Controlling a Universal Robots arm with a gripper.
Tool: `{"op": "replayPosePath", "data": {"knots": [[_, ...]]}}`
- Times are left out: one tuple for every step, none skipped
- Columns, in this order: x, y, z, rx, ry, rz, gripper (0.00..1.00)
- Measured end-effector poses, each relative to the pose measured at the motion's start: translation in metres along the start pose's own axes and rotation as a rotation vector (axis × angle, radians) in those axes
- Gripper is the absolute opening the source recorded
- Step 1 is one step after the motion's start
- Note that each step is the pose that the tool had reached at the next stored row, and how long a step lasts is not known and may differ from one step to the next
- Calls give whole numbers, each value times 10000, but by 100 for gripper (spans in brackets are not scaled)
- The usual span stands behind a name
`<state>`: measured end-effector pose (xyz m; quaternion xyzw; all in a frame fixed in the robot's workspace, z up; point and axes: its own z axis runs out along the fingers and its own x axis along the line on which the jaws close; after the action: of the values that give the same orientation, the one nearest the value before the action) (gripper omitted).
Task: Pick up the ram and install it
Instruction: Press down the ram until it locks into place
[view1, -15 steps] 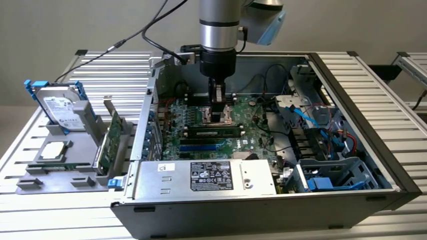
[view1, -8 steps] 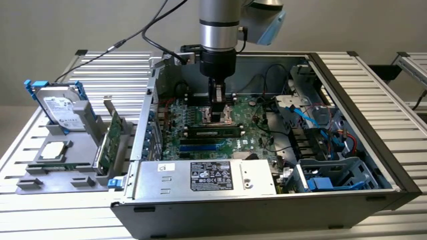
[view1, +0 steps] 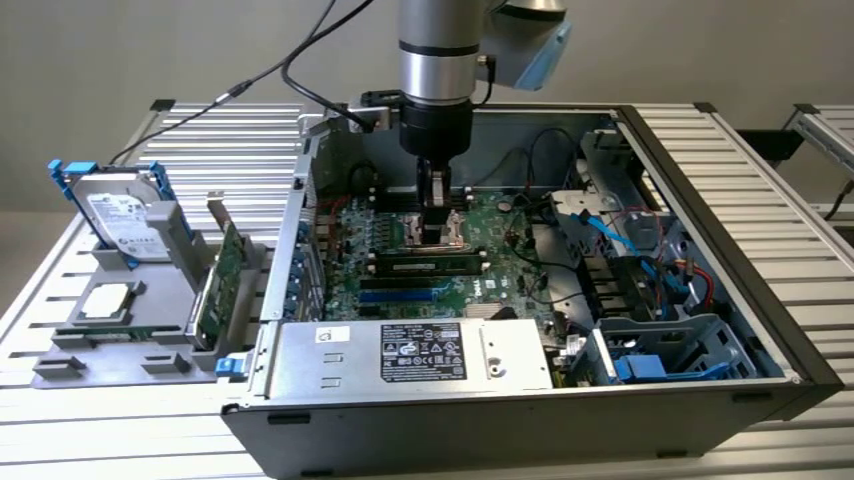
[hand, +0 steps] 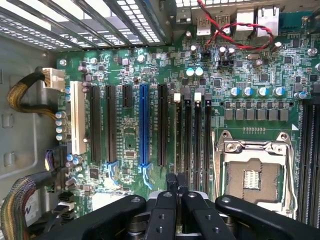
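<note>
Ram (view1: 427, 265) lies seated in a motherboard (view1: 400, 285) slot at frame centre; just above it, the vertical arm's hand (view1: 435, 228) points straight down, fingers pinched together, empty.

ram (view1: 427, 265) | long narrow green stick, black chips | lying level in motherboard slot, inside open case

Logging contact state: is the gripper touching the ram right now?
Cannot tell. In the exterior view the shut gripper ends just beside the ram on the board, and neither contact nor a gap shows plainly.
</note>
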<state>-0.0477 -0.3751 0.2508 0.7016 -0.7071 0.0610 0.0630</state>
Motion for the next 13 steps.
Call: {"op": "replayPosePath", "data": {"knots": [[6, 0, 1, -2, -165, 0, 11], [14, 0, 2, -4, -295, -1, 11], [24, 0, 4, -5, -386, 0, 11], [34, 0, 6, -5, -427, 4, 11], [43, 0, 8, -8, -429, 13, 11], [51, 0, 11, -11, -430, 25, 11], [61, 0, 15, -15, -431, 38, 11], [70, 0, 20, -22, -430, 52, 11], [79, 0, 25, -27, -431, 65, 11], [89, -1, 31, -31, -430, 74, 11], [100, -1, 37, -36, -430, 83, 11], [109, -1, 45, -43, -430, 92, 11], [118, -2, 54, -51, -429, 98, 11]]}}
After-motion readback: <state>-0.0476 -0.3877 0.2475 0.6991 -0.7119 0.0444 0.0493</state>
